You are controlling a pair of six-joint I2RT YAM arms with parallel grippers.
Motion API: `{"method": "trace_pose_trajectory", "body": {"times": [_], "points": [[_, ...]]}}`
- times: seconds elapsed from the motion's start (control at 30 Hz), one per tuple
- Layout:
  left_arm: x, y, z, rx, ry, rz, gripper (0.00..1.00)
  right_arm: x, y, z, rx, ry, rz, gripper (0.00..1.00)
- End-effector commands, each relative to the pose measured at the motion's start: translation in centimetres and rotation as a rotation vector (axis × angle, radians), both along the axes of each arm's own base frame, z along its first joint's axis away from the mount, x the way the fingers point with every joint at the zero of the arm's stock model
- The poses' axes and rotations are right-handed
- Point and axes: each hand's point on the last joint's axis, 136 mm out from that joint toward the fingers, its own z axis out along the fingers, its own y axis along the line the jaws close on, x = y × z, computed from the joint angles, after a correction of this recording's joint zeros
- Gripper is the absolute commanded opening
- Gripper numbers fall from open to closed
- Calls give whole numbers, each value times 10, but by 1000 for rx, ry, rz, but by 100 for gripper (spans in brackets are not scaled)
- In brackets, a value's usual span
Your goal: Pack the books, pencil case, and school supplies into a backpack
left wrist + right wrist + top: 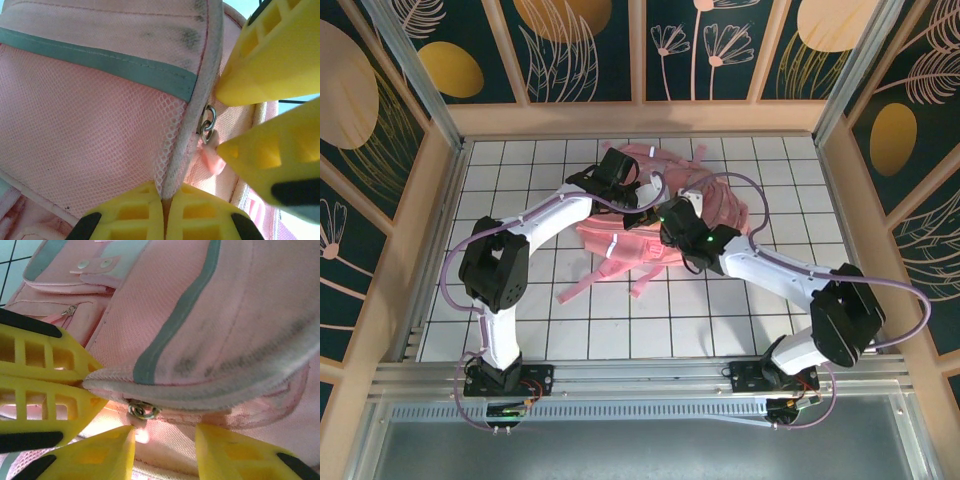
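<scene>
Pinches piping of backpack between shut jaws of left gripper; straddles zipper pull with narrowly parted jaws of right gripper, not yet gripping. Lies past middle of table, toward far edge. Seems nearly done: nothing loose left to pack, just zipping shut.

Matt pink cloth backpack with fine mesh panel, shiny metal zip ring

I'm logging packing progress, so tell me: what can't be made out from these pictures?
- Backpack contents: its own fabric hides the inside.
- Zipper pull, right wrist view: glare blurs its tab, so whether the right tool touches it is unclear.
- Zipper's extent: cut off by both wrist frames' edges.
- Top view: the arms cover where the left tool pinches the seam.
</scene>
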Motion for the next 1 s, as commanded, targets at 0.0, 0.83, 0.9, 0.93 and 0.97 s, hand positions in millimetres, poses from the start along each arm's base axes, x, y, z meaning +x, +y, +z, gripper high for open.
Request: {"method": "trace_pose_trajectory", "body": {"times": [0.0,0.83,0.9,0.93,0.97], "points": [[-19,-16,31,-128,24,-95,0,16,-1,8,1,-39,-40,40],[-32,-16,35,-149,49,-144,0,1,18,9,207,24,125,44],[-40,-15,39,-165,57,-176,0,9,16,6,221,24,97,44],[-45,-14,40,-169,62,-189,0,13,15,4,234,28,88,44],[-49,-12,41,-172,64,-200,0,17,11,3,240,30,56,44]]}}
